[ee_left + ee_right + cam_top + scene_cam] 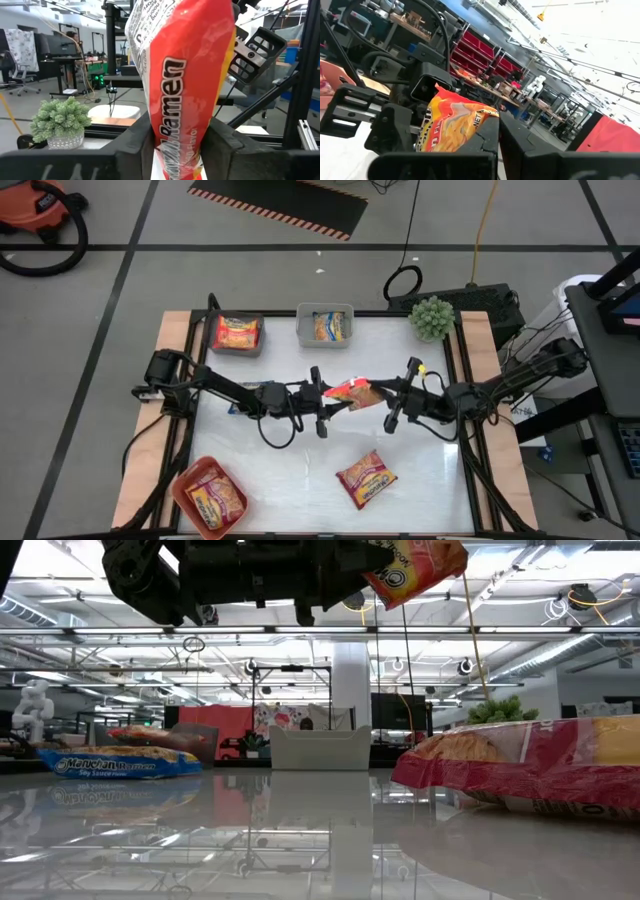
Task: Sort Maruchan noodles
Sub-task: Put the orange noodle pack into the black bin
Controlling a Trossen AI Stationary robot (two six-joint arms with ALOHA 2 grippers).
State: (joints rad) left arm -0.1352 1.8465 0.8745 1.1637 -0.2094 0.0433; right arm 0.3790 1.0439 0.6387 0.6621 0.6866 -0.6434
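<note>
**Two grippers hold one noodle packet up in the air**

An orange-red packet [352,389] of noodles hangs above the middle of the white table [300,480]. It does not touch the table. In the low view it shows high up, at the right end of the dark arm.

The left gripper [322,395] comes in from 9 o'clock. The packet is just at its 3 o'clock side. In the left wrist view the two dark fingers [137,142] press on the thin bottom end of the packet [182,90], one on each side. They are only a little way apart, with the wrapper squeezed between them.

The right gripper [385,393] comes in from 3 o'clock. The packet is at its 9 o'clock side. In the right wrist view its fingers [482,140] are pinched tight on a corner of the packet [452,127].

Another orange-red packet [365,478] lies flat on the table at 5 o'clock. A blue packet [118,762] lies under the left arm, at 9 o'clock.

A grey bin [237,334] at 11 o'clock has an orange-red packet in it. A grey bin [325,325] at 12 o'clock has a blue and yellow one. A salmon-red bin [208,498] at 7 o'clock has one more
</note>
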